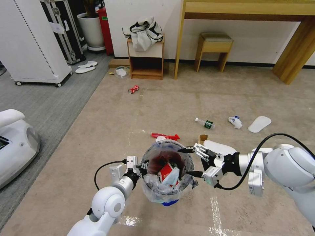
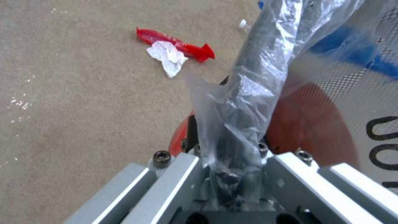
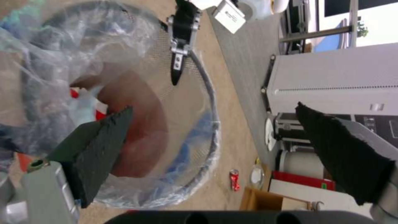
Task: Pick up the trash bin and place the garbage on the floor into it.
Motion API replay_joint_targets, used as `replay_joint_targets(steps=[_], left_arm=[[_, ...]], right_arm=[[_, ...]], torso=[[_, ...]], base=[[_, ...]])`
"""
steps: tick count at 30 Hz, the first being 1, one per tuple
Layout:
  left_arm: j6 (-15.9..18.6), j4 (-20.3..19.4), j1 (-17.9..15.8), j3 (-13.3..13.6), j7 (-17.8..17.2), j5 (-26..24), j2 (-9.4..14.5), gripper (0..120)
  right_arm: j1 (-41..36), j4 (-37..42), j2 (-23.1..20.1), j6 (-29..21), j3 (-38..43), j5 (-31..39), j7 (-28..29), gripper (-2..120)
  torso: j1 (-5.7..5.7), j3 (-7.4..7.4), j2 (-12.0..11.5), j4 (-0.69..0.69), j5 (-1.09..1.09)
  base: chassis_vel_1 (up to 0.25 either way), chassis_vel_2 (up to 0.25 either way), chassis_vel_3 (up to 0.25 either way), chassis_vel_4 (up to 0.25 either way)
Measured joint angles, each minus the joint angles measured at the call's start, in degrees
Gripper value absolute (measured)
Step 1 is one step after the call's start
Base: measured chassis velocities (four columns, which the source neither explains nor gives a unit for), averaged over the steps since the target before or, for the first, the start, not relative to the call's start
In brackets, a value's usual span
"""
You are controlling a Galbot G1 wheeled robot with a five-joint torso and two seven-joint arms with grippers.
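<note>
The left arm point(image 1: 108, 205) is seen nearest, low in the head view, reaching forward to the bin point(image 1: 167, 170). The left gripper point(image 1: 141, 168) is clamped on the bin's left rim; in the left wrist view its jaws are closed over the bagged rim point(image 2: 244, 102), and the clear liner point(image 2: 269, 62) is bunched between them. The bin is held above the carpet point(image 1: 131, 124), in the near centre of the scene, with its mouth turned up. Red wrappers and pale paper point(image 1: 169, 172) are seen inside it.

The right gripper point(image 1: 193, 161) is held at the bin's right rim. Its fingers point(image 3: 95, 146) are spread wide apart, nothing being gripped; one finger is over the bin's mouth, the other outside it.

Just beyond the bin, a red wrapper point(image 1: 165, 135) and a tissue point(image 2: 168, 57) are lying together on the carpet. A brown carton point(image 1: 202, 139) and a white slipper point(image 1: 218, 147) are found to the right of them, near the right gripper. Farther right, a bottle point(image 1: 205, 123), a crumpled tissue point(image 1: 235, 121) and a second slipper point(image 1: 259, 124) are spread out. A crushed can point(image 1: 133, 89) is lying far off, near a small wooden stand point(image 1: 146, 60).
</note>
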Motion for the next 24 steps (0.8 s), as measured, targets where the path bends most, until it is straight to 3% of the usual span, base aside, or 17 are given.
replay_joint_targets(steps=[16, 24], left_arm=[[-0.19, 0.79, 0.06, -1.21, 0.01, -0.08, 0.01, 1], [-0.38, 0.83, 0.99, -3.69, 0.01, 0.01, 0.44, 1]], right_arm=[[-3.79, 2.93, -1.21, -1.73, 6.41, 4.5, 2.63, 100], [-8.22, 1.8, -1.01, -5.44, 14.1, 13.14, 5.92, 100]], torso=[[0.0, 0.0, 0.0, 0.0, 0.0], [0.0, 0.0, 0.0, 0.0, -0.01]], base=[[0.0, 0.0, 0.0, 0.0], [0.0, 0.0, 0.0, 0.0]])
